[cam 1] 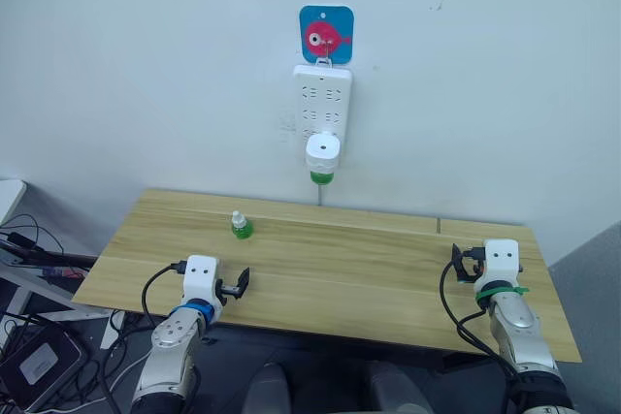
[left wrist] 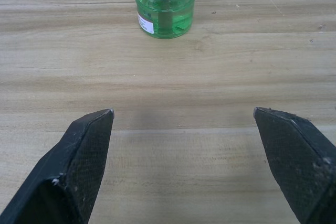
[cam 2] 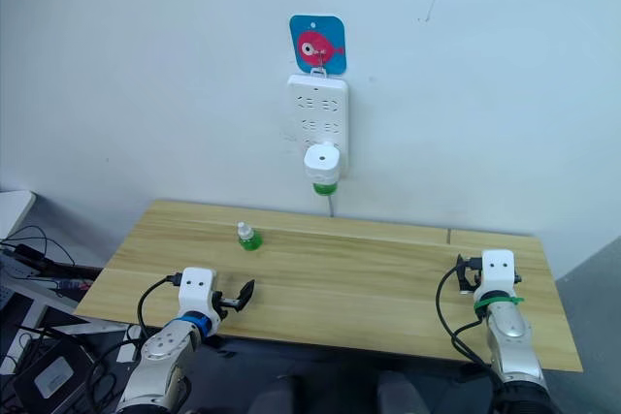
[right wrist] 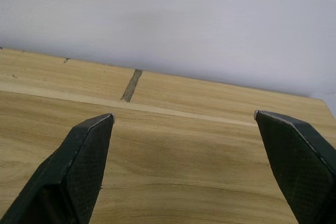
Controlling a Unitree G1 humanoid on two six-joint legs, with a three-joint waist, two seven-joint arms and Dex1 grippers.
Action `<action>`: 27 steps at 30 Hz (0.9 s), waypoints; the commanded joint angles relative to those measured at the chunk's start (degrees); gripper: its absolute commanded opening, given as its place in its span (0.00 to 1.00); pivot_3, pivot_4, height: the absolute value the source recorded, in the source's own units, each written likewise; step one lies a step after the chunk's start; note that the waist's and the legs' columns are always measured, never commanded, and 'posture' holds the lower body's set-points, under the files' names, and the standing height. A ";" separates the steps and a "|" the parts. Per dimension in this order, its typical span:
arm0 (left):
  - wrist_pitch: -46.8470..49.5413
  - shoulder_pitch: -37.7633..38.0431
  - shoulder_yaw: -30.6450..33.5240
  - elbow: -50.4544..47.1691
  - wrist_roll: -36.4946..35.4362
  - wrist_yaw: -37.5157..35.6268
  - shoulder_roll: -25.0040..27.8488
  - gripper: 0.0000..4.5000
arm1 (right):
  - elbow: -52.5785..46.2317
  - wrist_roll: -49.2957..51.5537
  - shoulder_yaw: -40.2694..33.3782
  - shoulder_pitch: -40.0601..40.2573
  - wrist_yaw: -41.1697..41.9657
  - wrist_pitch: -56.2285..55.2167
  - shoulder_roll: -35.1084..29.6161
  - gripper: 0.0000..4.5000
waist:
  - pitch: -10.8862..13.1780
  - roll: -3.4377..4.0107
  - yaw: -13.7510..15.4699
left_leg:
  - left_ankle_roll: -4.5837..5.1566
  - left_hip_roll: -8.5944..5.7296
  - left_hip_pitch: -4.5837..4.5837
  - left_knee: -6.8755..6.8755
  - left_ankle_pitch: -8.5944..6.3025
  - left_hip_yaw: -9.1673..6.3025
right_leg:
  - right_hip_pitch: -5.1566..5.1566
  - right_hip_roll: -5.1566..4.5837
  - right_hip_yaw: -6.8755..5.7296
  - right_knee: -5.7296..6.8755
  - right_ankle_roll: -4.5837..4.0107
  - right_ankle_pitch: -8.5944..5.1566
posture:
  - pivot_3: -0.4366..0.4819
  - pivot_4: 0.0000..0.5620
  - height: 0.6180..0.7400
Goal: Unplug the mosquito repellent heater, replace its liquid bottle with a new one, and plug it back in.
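The white mosquito repellent heater (cam 1: 322, 151) is plugged into the lower part of a white power strip (cam 1: 322, 104) on the wall, with a green liquid bottle (cam 1: 322, 177) fitted under it. A second green liquid bottle (cam 1: 240, 226) with a white cap stands upright on the wooden table (cam 1: 388, 259), left of centre; it also appears as the bottle (left wrist: 165, 4) ahead of my left fingers. My left gripper (cam 1: 240, 283) rests open over the table's front left, short of that bottle. My right gripper (right wrist: 184, 116) is open near the table's right end, with nothing between its fingers.
A blue card with a pink fish (cam 1: 326, 34) hangs above the power strip. Cables and equipment (cam 1: 34, 336) lie on the floor to the left of the table. A seam (right wrist: 130, 85) runs across the tabletop ahead of my right gripper.
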 commanded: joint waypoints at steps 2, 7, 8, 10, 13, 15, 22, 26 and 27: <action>0.59 -0.37 1.18 -1.74 -0.41 0.81 0.71 1.00 | -1.30 -0.28 -0.53 -0.34 -0.37 -1.17 -0.27 0.99 | 0.00 0.00 0.00 | 0.00 0.00 0.00 0.00 0.00 0.00 | 0.00 0.00 0.00 0.00 0.01 0.00 | 0.51 0.22 1.00; 0.70 -0.19 1.37 -2.18 -0.39 1.34 0.67 1.00 | -1.04 -0.29 -0.47 -0.58 -0.43 -1.13 -0.20 0.99 | 0.00 0.00 0.01 | 0.00 0.00 0.00 0.00 0.00 0.00 | 0.00 0.00 0.00 0.00 0.01 0.00 | 0.51 0.22 1.00; 0.73 -0.12 1.41 -2.29 -0.41 1.25 0.64 1.00 | -1.10 -0.29 -0.46 -0.54 -0.47 -1.12 -0.15 0.99 | 0.00 0.00 0.01 | 0.00 0.00 0.00 0.00 0.00 0.00 | 0.00 0.00 0.00 0.00 0.01 0.00 | 0.51 0.22 1.00; 0.80 -0.10 1.48 -2.43 -0.36 1.14 0.56 1.00 | -1.24 -0.29 -0.44 -0.40 -0.53 -1.11 -0.08 0.99 | 0.00 0.00 0.01 | 0.00 0.00 0.00 0.00 0.00 0.00 | 0.00 0.00 0.00 0.00 0.01 0.00 | 0.51 0.22 1.00; 0.89 -0.05 1.51 -2.67 -0.31 1.02 0.53 1.00 | -1.44 -0.29 -0.42 -0.17 -0.57 -1.10 -0.01 0.99 | 0.00 0.00 0.01 | 0.00 0.00 0.00 0.00 0.00 0.00 | 0.00 0.00 0.01 0.00 0.01 0.00 | 0.51 0.23 1.00; 0.92 0.01 1.48 -2.85 -0.28 0.95 0.57 1.00 | -1.58 -0.30 -0.37 0.00 -0.49 -1.10 -0.02 0.99 | 0.00 0.00 0.01 | 0.00 0.00 0.00 0.00 0.00 0.00 | 0.00 0.00 0.00 0.00 0.01 0.00 | 0.51 0.23 1.00; 1.16 0.34 1.48 -3.53 -0.32 0.65 0.65 1.00 | -1.81 -0.33 -0.34 0.10 -0.47 -0.96 -0.06 0.99 | 0.01 0.01 0.01 | 0.00 0.00 0.00 0.00 0.00 0.00 | 0.00 0.00 0.00 0.00 0.01 0.00 | 0.50 0.25 1.00; 1.17 0.43 1.30 -3.93 -0.42 0.31 0.55 1.00 | -2.41 -0.36 -0.19 0.45 -0.64 -0.80 0.26 0.99 | 0.01 0.00 0.01 | 0.00 0.00 0.00 0.00 0.00 0.00 | 0.01 0.00 0.00 0.00 0.00 0.00 | 0.50 0.25 1.00; 1.13 0.44 1.21 -4.05 -0.42 0.23 0.50 1.00 | -2.53 -0.34 -0.18 0.53 -0.66 -0.76 0.34 0.99 | 0.01 0.01 0.01 | 0.00 0.00 0.00 0.00 0.00 0.00 | 0.01 0.00 0.01 0.00 0.00 0.00 | 0.50 0.25 1.00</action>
